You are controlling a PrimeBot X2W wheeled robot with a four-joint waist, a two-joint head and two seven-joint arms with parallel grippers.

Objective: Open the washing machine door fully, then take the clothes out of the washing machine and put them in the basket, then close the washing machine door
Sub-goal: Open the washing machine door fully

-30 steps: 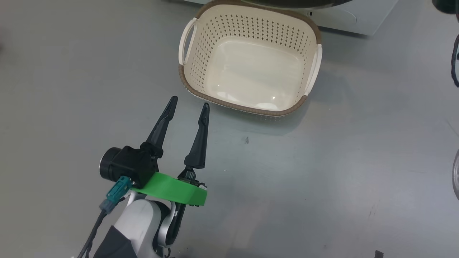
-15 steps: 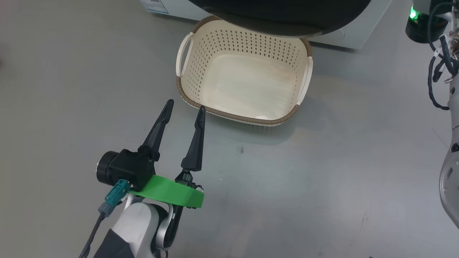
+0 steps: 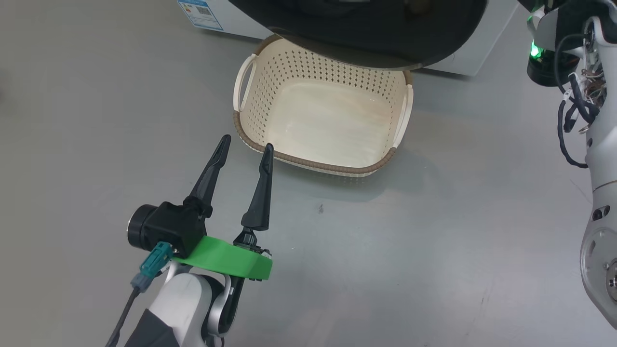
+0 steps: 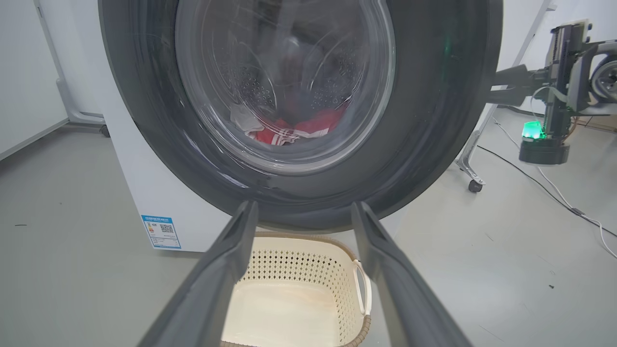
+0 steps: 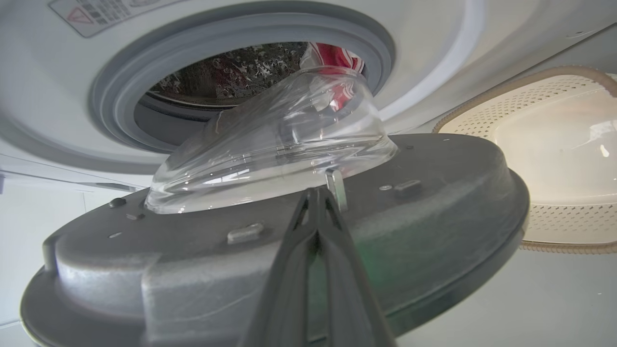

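Head view: the left gripper [image 3: 247, 142] hovers over the grey floor [image 3: 434, 241] with its fingers spread and nothing between them, tips just beside the near rim of the basket [image 3: 308, 162]. The basket is empty and stands on the floor in front of the washing machine [image 3: 231, 21]. The black rim of the washing machine door [image 3: 361, 33] overhangs the basket's far side. Left wrist view: the clothes [image 4: 299, 131] lie in the drum, seen through the door glass, and the right gripper [image 4: 503, 86] reaches behind the door's free edge. Right wrist view: the door stands partly open, off the grey-ringed port [image 5: 120, 96]. The right gripper's fingers are pressed together, holding nothing, with the tip at the door's grey inner face beside the metal latch tongue [image 5: 335, 185]; contact cannot be confirmed. The step in hand appears to be opening the door fully. Push on the inner face near the latch side, away from the glass bowl [image 5: 274, 154]. Follow the hinge arc so the tip does not slide off. Check that the door's lower edge passes above the basket rim. Hold the left gripper clear of the swing.
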